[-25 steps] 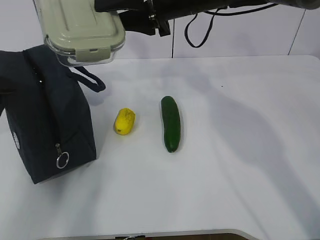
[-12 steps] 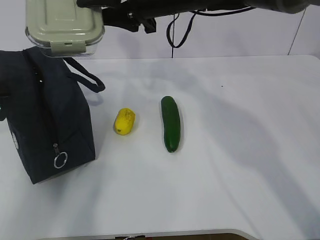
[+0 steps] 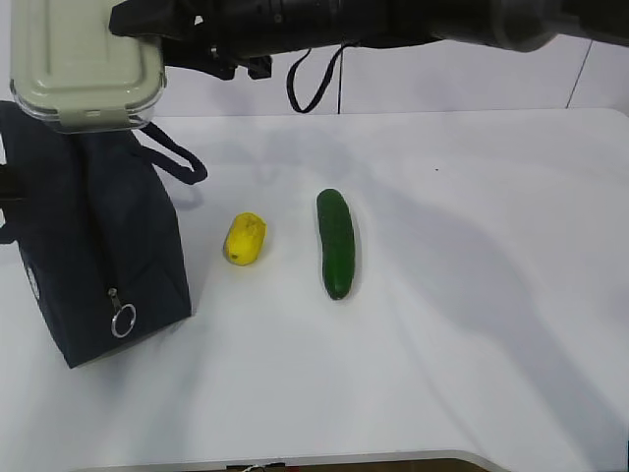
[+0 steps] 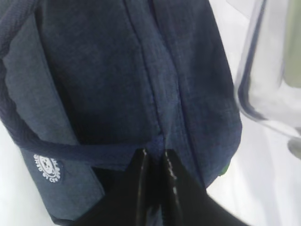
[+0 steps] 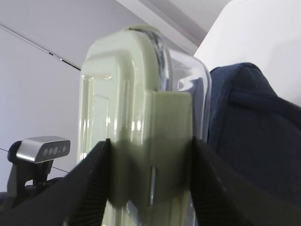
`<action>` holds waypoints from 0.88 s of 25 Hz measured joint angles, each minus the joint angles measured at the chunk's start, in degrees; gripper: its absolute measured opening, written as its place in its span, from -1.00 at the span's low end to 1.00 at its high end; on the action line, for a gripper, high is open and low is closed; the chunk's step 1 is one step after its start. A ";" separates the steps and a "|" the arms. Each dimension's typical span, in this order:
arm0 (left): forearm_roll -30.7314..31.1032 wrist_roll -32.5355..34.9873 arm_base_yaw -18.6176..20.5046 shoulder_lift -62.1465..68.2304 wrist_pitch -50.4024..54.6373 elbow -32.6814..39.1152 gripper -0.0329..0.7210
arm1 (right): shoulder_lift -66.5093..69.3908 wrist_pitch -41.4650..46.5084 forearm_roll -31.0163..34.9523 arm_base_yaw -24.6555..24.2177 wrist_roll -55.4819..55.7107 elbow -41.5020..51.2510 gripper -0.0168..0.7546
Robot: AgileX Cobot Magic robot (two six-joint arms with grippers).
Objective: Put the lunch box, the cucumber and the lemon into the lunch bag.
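My right gripper is shut on the lunch box, a clear glass container with a pale green lid. It holds the box in the air over the top of the navy lunch bag. In the right wrist view the fingers clamp the lunch box across its end latch, with the lunch bag just behind. My left gripper is shut, pinching a fold of the lunch bag at a seam. The yellow lemon and the dark green cucumber lie on the table, right of the bag.
The white table stretches to the right of the cucumber. A silver ring zipper pull hangs on the bag's front corner. The bag's loop handle sticks out toward the lemon. A black cable hangs behind.
My right arm has carried the lunch box leftward, from beside the bag's handle to over the bag's top. The bag has shifted slightly. Lemon and cucumber have not moved.
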 joint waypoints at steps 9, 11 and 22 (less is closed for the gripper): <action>-7.08 5.95 0.00 -0.23 2.48 0.00 -0.89 | 2.57 -0.70 1.02 0.31 -0.87 0.00 0.04; -7.93 6.73 0.00 -0.52 2.61 0.00 -0.89 | 3.34 -0.58 1.02 0.31 -0.87 0.00 0.04; -9.18 7.54 0.00 -0.75 3.20 0.00 -0.89 | 3.97 1.53 -13.74 0.31 -3.20 0.00 0.04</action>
